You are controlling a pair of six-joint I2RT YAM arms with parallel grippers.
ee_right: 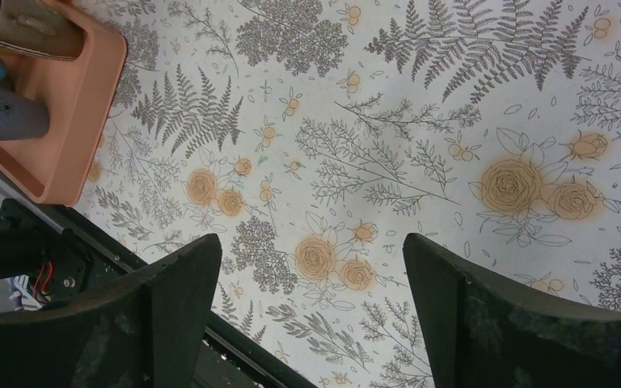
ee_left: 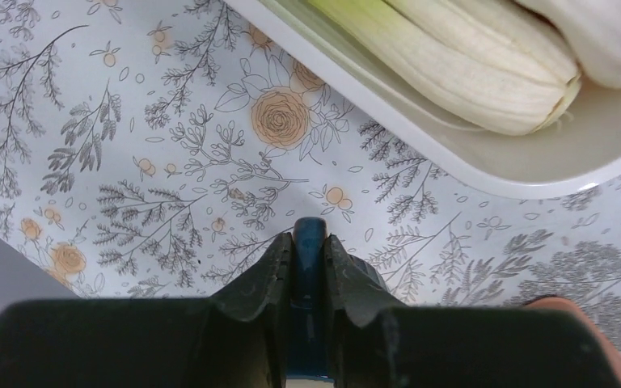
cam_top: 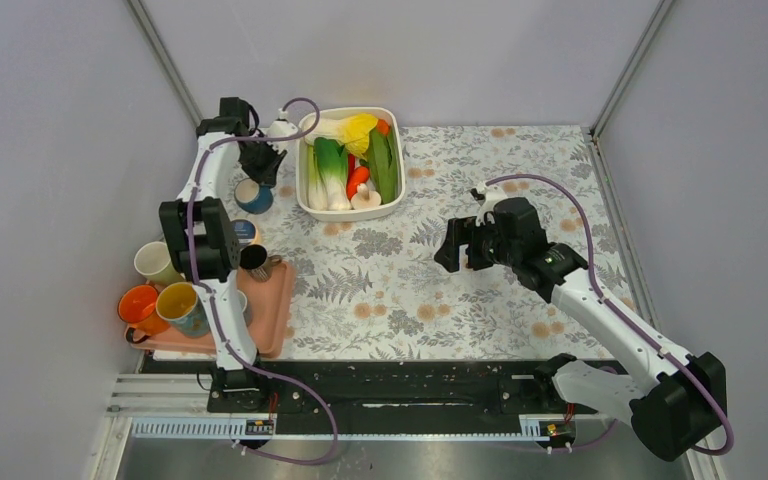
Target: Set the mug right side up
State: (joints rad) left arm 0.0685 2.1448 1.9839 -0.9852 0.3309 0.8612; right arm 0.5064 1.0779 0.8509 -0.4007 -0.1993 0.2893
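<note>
Item: blue mug [cam_top: 253,196], far left of the table, just beside the white vegetable dish [cam_top: 355,216]. It looks like glazed ceramic, so I judge it stiff, slick, fairly heavy and liable to chip. It is best taken across the wall at the rim, or by the handle. My left claw [ee_left: 308,239] is clamped on a narrow blue edge of it. My right claw [ee_right: 311,250] stands wide apart, empty, over the floral cloth [ee_right: 372,121]. The overhead view gives the mug's place. Only my left wrist view shows the pinch, though not whether on wall or handle.
</note>
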